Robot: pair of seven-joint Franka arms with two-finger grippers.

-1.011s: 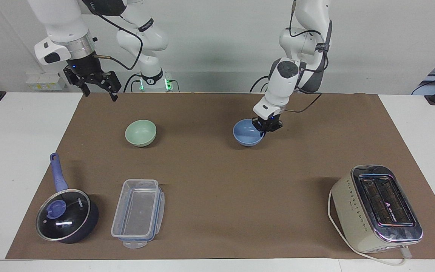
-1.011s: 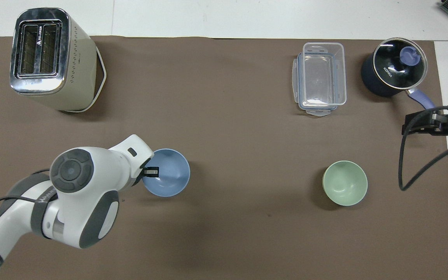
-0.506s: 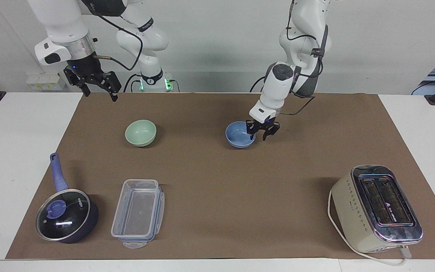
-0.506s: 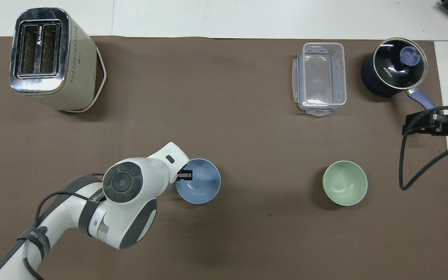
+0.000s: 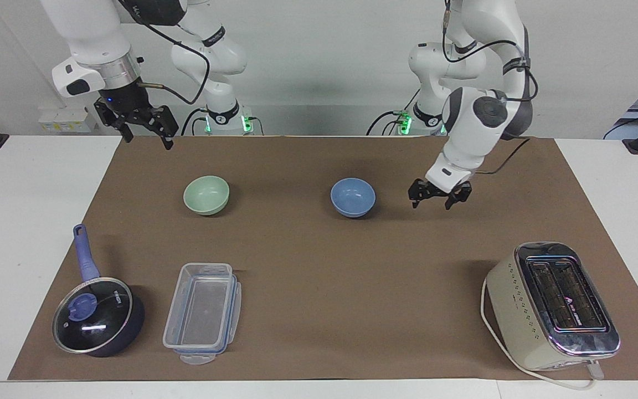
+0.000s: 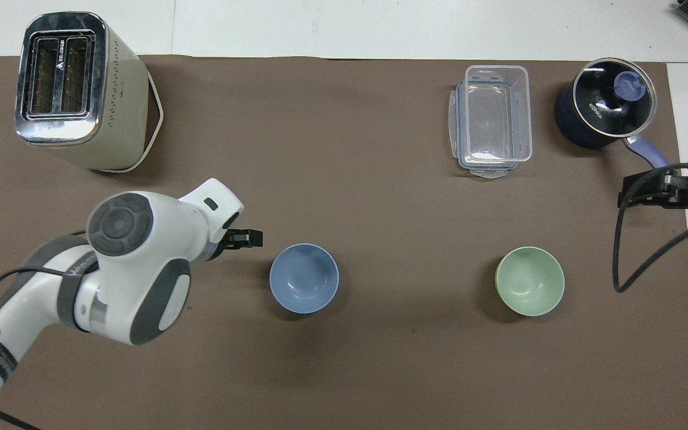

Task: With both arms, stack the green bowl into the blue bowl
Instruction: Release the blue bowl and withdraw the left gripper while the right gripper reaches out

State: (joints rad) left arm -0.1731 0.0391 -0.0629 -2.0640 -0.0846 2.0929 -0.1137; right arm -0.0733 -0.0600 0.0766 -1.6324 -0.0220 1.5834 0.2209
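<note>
The blue bowl [image 5: 353, 197] stands upright on the brown mat near the middle of the table; it also shows in the overhead view [image 6: 304, 278]. The green bowl [image 5: 206, 194] stands upright beside it toward the right arm's end, about as near to the robots [image 6: 529, 280]. My left gripper [image 5: 434, 200] is open and empty, low over the mat beside the blue bowl toward the left arm's end, clear of it [image 6: 248, 239]. My right gripper [image 5: 144, 133] is open and empty, raised over the mat's edge at the right arm's end [image 6: 642, 191], where the arm waits.
A cream toaster [image 5: 554, 305] stands farther from the robots at the left arm's end. A clear plastic container [image 5: 202, 310] and a dark blue lidded saucepan [image 5: 97, 316] stand farther from the robots than the green bowl. The brown mat [image 5: 319, 277] covers the table.
My left gripper slid the blue bowl toward the green bowl, let go of it, opened, and drew back toward the left arm's end. The right arm has not moved.
</note>
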